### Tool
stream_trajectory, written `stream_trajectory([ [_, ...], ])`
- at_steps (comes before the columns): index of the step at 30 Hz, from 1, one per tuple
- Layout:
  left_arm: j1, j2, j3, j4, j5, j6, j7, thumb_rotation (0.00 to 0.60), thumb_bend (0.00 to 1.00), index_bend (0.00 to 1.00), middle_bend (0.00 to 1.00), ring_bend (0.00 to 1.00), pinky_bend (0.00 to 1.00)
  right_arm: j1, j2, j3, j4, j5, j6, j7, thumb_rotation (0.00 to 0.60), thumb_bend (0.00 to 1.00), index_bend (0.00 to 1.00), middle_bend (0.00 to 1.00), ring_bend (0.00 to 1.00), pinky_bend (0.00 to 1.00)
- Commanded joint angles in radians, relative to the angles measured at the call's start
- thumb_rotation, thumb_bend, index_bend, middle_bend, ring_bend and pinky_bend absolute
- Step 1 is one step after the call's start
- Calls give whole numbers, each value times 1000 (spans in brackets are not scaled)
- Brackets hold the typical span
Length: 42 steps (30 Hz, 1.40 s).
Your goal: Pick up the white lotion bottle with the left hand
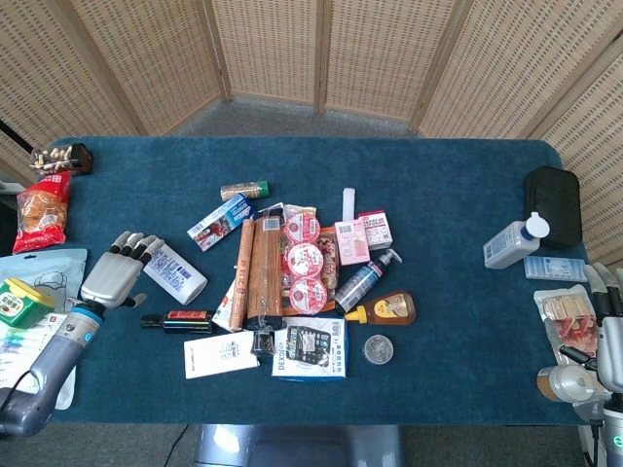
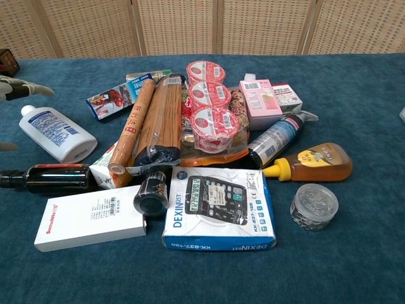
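The white lotion bottle (image 1: 178, 276) with a blue label lies on its side on the blue table, left of the pile; the chest view shows the bottle (image 2: 56, 133) at the far left. My left hand (image 1: 115, 274) is low down at its cap end with fingers stretched out and apart, holding nothing. Its fingertips (image 2: 18, 89) just enter the chest view beyond the cap. Whether it touches the bottle I cannot tell. My right hand (image 1: 609, 336) is at the far right table edge, partly cut off, fingers straight, empty.
A dark bottle (image 1: 177, 320) and a white box (image 1: 220, 354) lie just below the lotion bottle. A rolling pin, a pack of chopsticks, yogurt cups (image 1: 304, 261), a calculator box (image 1: 310, 347) and a honey bottle (image 1: 387, 309) crowd the middle. Snack packs (image 1: 41, 209) lie at the left edge.
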Motion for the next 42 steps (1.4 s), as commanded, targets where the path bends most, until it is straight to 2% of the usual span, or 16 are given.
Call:
stream_trajectory([
  [1, -37, -58, -5, 61, -12, -44, -9, 600, 262, 0, 0, 0, 0, -10, 4, -2, -1, 4, 9, 2, 332, 339, 0, 113, 0, 0],
  [10, -100, -167, -14, 181, -20, -102, -33, 600, 263, 0, 0, 7, 0, -37, 12, -6, -1, 14, 24, 10, 335, 340, 0, 114, 0, 0],
  [14, -125, -199, -17, 216, -11, -113, -55, 600, 263, 28, 21, 125, 0, -43, 14, -7, -1, 14, 27, 14, 331, 339, 0, 113, 0, 0],
  [18, -146, -221, -17, 241, -11, -132, -67, 600, 276, 159, 165, 325, 3, -50, 16, -7, -1, 16, 30, 16, 333, 337, 0, 114, 0, 0],
  [19, -150, -226, -18, 244, -13, -138, -68, 600, 287, 183, 196, 371, 25, -51, 16, -7, -1, 16, 30, 17, 334, 334, 0, 113, 0, 0],
  [21, -156, -230, -19, 244, -18, -144, -71, 600, 330, 273, 303, 517, 184, -54, 17, -7, -1, 16, 31, 17, 333, 332, 0, 113, 0, 0],
  [24, -161, -232, -21, 243, -25, -150, -82, 600, 372, 374, 418, 651, 399, -57, 19, -7, -1, 17, 32, 22, 333, 330, 0, 113, 0, 0],
  [29, -165, -227, -28, 240, -42, -158, -109, 600, 496, 500, 591, 813, 613, -60, 20, -6, -1, 17, 30, 23, 336, 326, 0, 113, 0, 0],
  [34, -164, -219, -36, 230, -51, -145, -131, 600, 564, 601, 725, 934, 745, -60, 18, -4, -1, 18, 26, 22, 336, 328, 0, 112, 0, 0],
  [42, -147, -129, -70, 123, -62, -89, -195, 600, 588, 623, 752, 971, 782, -48, 16, 3, -3, 17, 9, 17, 333, 327, 0, 113, 0, 0],
])
